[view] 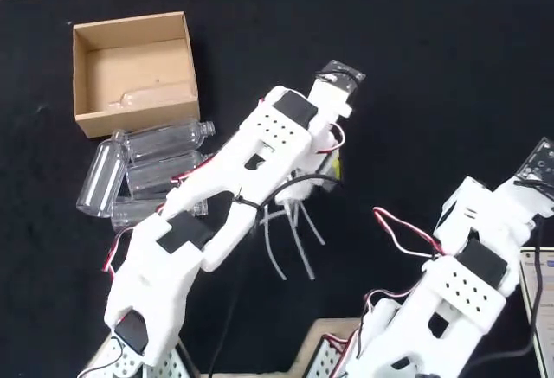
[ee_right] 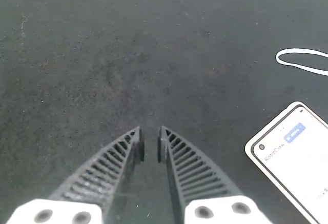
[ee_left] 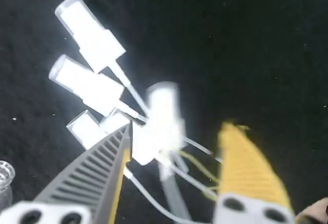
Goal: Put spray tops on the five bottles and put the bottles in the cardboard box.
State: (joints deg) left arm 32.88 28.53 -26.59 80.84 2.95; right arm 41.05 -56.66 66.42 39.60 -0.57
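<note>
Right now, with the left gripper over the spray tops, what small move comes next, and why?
Probably finish opening the left gripper: its fingers appear to be letting go of the spray tops, and the bottles by the cardboard box lie uncapped.

My left arm [view: 251, 157]: white shells, a perforated panel, black motor blocks.
My right arm [view: 467, 283]: the same white and black.
My wires [view: 407, 233]: red-and-white strands, plus a black cable [view: 290, 186].
My left fingers [ee_left: 97, 170]: one grey and ribbed, one yellow, seemingly smooth through the blur.
My right fingers [ee_right: 110, 165]: both grey and ribbed, on white screwed bases.
</note>
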